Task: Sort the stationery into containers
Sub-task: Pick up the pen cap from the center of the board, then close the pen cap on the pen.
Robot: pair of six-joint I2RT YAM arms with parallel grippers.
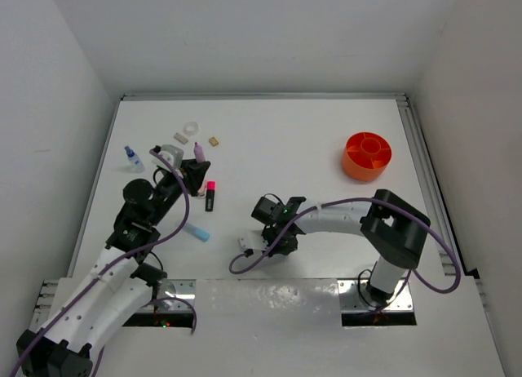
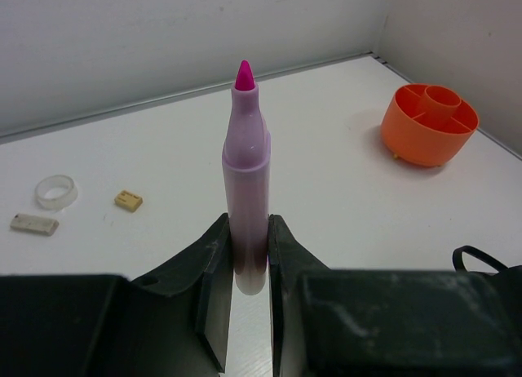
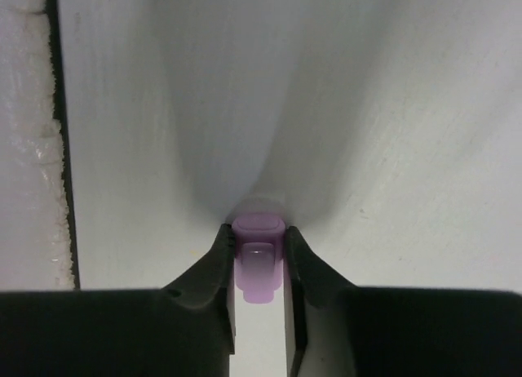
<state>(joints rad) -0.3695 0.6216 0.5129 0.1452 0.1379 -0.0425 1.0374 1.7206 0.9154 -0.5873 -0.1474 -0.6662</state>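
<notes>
The right gripper point(image 3: 259, 234) pinches a small lilac plastic piece point(image 3: 259, 271) right between its jaw tips, low on the white table point(image 3: 367, 108). It looks like a pen cap. The left gripper point(image 2: 247, 230) squeezes the bottom of a lilac pen with a bright pink tip point(image 2: 246, 161), which stands straight up out of its jaws. The round orange plastic tub with little walls inside point(image 2: 416, 148) sits far ahead of the left jaws, off to their right. I think the job now is lifting the lilac piece. Go straight up and slowly so it does not slip or tip. Let go only when the piece is fitted over the pen's pink tip.
</notes>
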